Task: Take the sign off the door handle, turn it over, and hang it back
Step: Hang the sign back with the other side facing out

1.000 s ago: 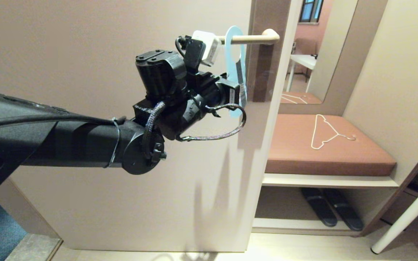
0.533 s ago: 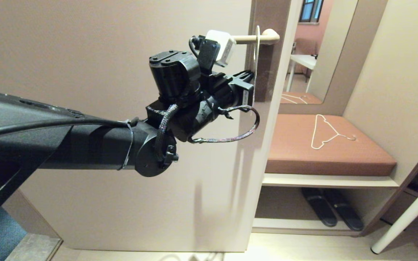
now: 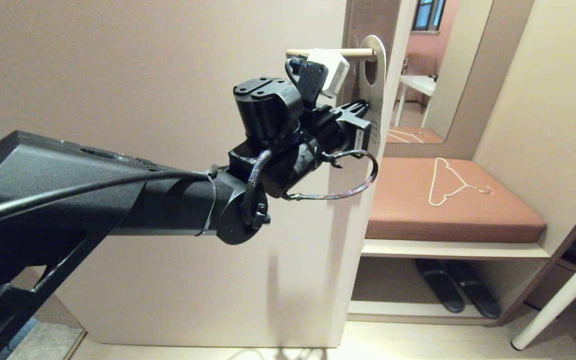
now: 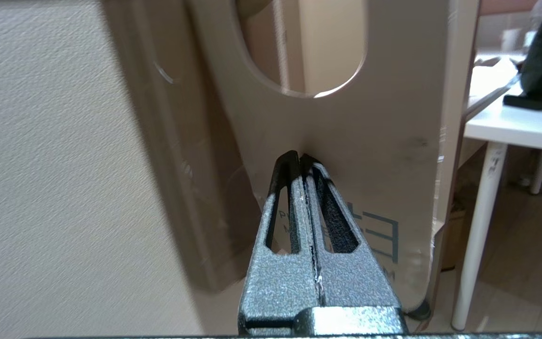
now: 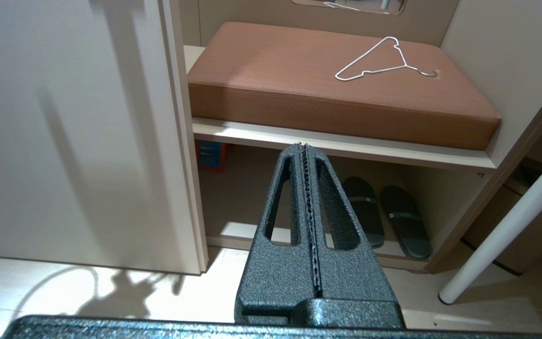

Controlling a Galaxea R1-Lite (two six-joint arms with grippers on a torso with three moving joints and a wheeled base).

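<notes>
The sign (image 3: 375, 107) is held up at the right end of the door handle (image 3: 298, 51) and shows its pale white face to the head view. The handle's line meets the sign just above the oval hole; I cannot tell if it passes through. My left gripper (image 3: 365, 106) is shut and empty, its tips against the sign just below the hole. In the left wrist view the closed gripper (image 4: 300, 159) presses against the face of the card (image 4: 374, 141), with dark print beside the fingers. My right gripper (image 5: 305, 147) is shut and empty, low down, pointing at the shelf under the bench.
The open door (image 3: 143, 75) fills the left. To the right, a brown cushioned bench (image 3: 493, 220) carries a thin white wire hanger (image 3: 450, 182). Black slippers (image 3: 458, 292) lie on the shelf below. A white table leg (image 3: 563, 295) slants at far right.
My left gripper has moved right along the handle with the sign. The sign has turned from its light blue side, through edge-on, to its white face.
</notes>
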